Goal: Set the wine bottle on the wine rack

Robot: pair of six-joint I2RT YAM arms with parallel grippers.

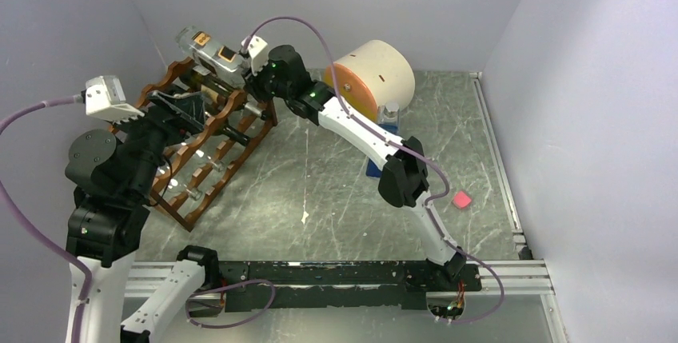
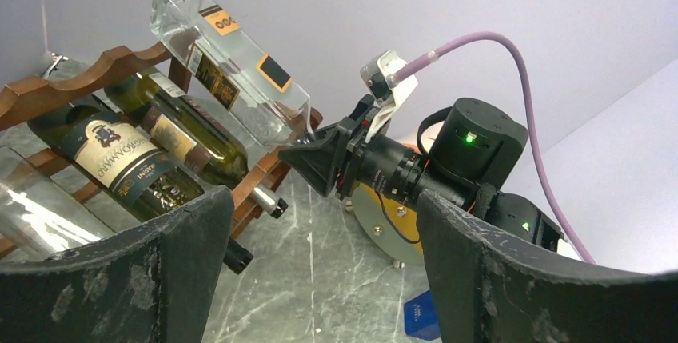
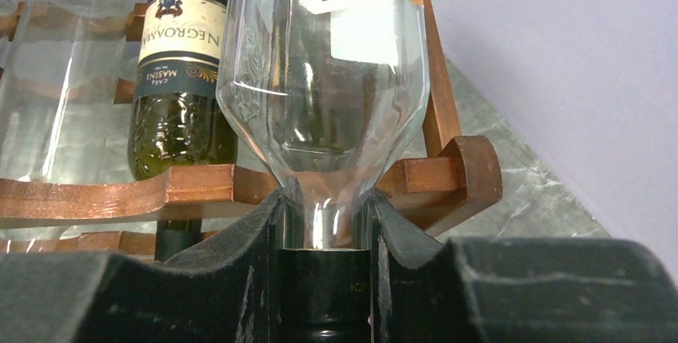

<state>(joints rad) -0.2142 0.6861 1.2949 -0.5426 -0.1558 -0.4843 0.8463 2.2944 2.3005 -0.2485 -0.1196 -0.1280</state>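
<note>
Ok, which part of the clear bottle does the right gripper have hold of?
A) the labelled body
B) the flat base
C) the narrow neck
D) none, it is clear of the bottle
C: in the right wrist view the right gripper has a finger on each side of the narrow neck of the clear bottle, just below its shoulder, at a rail of the wine rack.

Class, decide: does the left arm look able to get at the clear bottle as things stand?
Probably yes: the left gripper hangs open by the wine rack, the clear bottle shows bare ahead, and the right gripper clamps only its neck.
</note>
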